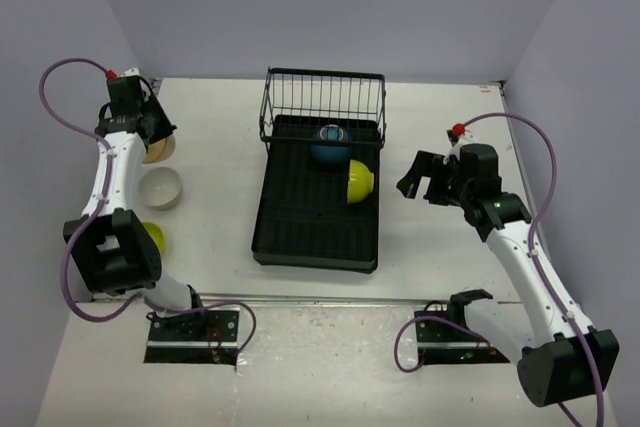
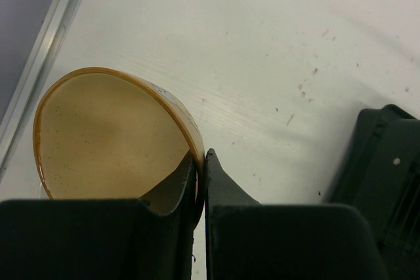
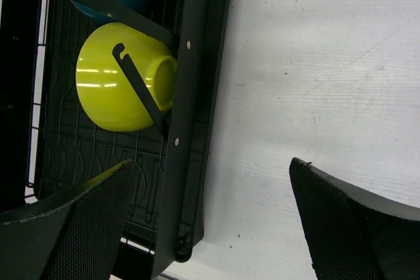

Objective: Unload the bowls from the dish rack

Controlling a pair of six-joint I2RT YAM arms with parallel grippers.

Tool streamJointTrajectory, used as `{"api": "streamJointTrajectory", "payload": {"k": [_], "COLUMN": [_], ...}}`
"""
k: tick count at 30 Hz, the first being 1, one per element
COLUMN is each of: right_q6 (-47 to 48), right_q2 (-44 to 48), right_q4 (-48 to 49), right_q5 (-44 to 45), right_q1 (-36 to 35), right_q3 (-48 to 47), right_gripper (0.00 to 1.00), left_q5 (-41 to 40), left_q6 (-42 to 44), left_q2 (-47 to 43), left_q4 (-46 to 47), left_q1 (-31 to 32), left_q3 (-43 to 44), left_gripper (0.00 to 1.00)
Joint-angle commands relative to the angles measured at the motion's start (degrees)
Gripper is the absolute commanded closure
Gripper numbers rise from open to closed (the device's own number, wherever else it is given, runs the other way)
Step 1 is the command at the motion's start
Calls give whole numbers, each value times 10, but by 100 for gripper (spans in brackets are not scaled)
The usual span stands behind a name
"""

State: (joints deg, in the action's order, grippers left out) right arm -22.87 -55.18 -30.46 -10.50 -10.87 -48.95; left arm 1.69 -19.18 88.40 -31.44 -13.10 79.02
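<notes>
The black dish rack (image 1: 310,222) lies mid-table with its wire basket frame (image 1: 322,97) at the far end. A dark blue bowl (image 1: 329,146) and a lime bowl (image 1: 360,181) rest in it; both show in the right wrist view, the lime bowl (image 3: 121,77) on its side. My left gripper (image 2: 202,155) is shut on the rim of a cream bowl (image 2: 105,136) at the far left (image 1: 160,150). A second cream bowl (image 1: 160,188) and a lime bowl (image 1: 154,236) sit on the table near it. My right gripper (image 1: 420,179) is open and empty, just right of the rack.
The rack's right edge (image 3: 190,116) shows between the fingers in the right wrist view. A corner of the rack (image 2: 387,162) shows right of the left gripper. Walls enclose the table on three sides. The table's left rail (image 2: 49,50) is close to the held bowl.
</notes>
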Motion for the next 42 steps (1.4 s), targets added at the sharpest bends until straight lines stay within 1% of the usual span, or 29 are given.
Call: {"api": "streamJointTrajectory", "payload": {"k": [1, 6, 12, 17, 22, 28, 36, 37, 38, 39, 42], "right_q6": [6, 5, 1, 3, -2, -11, -15, -15, -16, -16, -16], "right_q2": [-5, -11, -13, -8, -5, -5, -2, -3, -3, -3, -2], "right_q4": [0, -4, -15, -36, -43, -49, -51, -52, -51, -51, -52], "right_q5": [-7, -7, -3, 9, 20, 28, 36, 37, 36, 36, 36], "right_q1": [-3, -3, -3, -3, -3, -3, -3, -3, -3, -3, -3], "right_q3": [-34, -42, -54, -70, -80, -79, -77, -77, -75, -75, -72], "right_gripper": [1, 1, 1, 1, 1, 1, 1, 1, 1, 1, 1], "left_q5": [-49, -47, -48, -59, -87, -120, -157, -162, -163, -165, -155], "left_q6": [27, 41, 59, 64, 76, 80, 68, 67, 67, 67, 67], "left_q2": [23, 94, 182, 240, 278, 330, 360, 367, 367, 367, 354], "left_q4": [39, 66, 71, 69, 56, 24, -6, -15, -15, -16, -9], "left_q1": [-2, -1, 6, 23, 40, 41, 42, 42, 42, 42, 44], "left_q3": [58, 98, 168, 198, 219, 256, 280, 284, 286, 286, 279], "left_gripper": [100, 100, 100, 100, 100, 100, 100, 97, 86, 80, 73]}}
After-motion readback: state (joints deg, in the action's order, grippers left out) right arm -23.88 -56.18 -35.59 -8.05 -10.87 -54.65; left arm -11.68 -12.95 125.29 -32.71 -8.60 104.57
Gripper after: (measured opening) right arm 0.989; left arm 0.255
